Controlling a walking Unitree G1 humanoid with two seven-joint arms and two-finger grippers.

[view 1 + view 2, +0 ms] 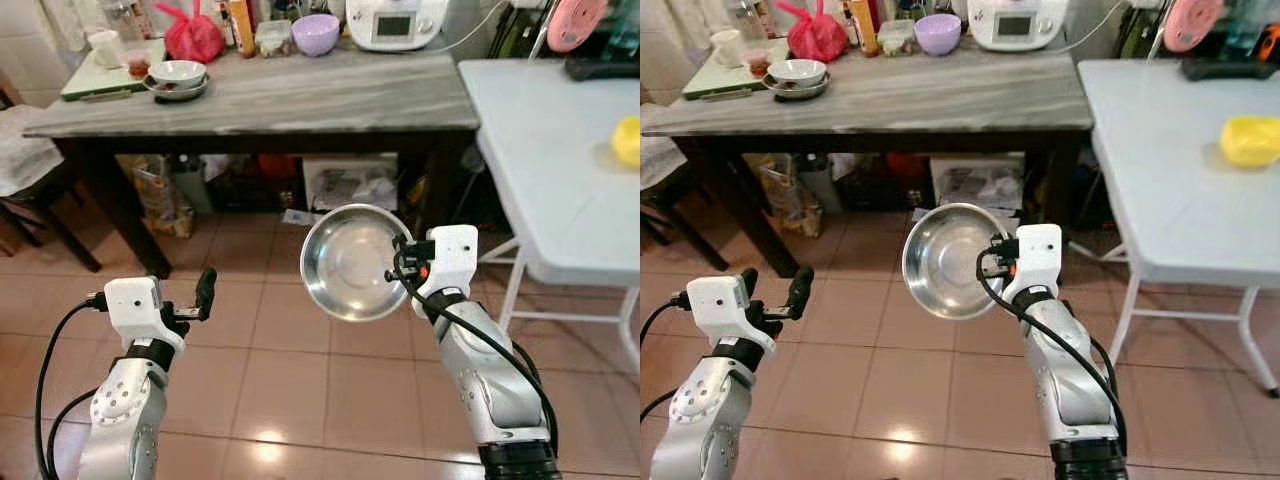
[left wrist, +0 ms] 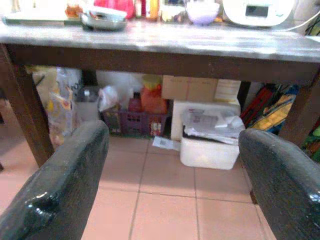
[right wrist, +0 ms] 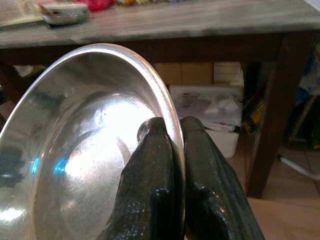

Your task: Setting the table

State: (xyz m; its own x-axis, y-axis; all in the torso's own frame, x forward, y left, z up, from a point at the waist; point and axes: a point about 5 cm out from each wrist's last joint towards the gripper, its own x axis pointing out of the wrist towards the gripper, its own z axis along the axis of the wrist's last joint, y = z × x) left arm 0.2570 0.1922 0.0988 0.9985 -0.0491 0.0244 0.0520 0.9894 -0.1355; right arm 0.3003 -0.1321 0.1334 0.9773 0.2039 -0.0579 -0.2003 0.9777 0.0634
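I judge the task to be at its early part: I carry one steel bowl (image 1: 352,262), and it is not yet put down on any surface, so the placing is all left to do. Going from left to right, my left gripper (image 1: 201,297) is raised in front of me over the tiled floor (image 1: 280,370), its two fingers (image 2: 65,185) apart and nothing between them; the left wrist view looks under the dark counter (image 1: 300,95) at boxes and bags stored there. On the far left of this counter stand stacked bowls (image 1: 177,78), with a red bag (image 1: 192,38), a purple bowl (image 1: 315,33) and a white cooker (image 1: 393,22) further along the back. My right gripper (image 3: 172,150) is clamped on the rim of the steel bowl, one finger inside and one outside. The bowl is held in the air, tilted so that its hollow faces toward me, in front of the counter and above the height of its top. The right forearm rises from below, with the wrist bent up. To the right is the white table (image 1: 560,160), with a yellow thing (image 1: 1250,140) on it. I think the bowl could go there, but I cannot be sure.
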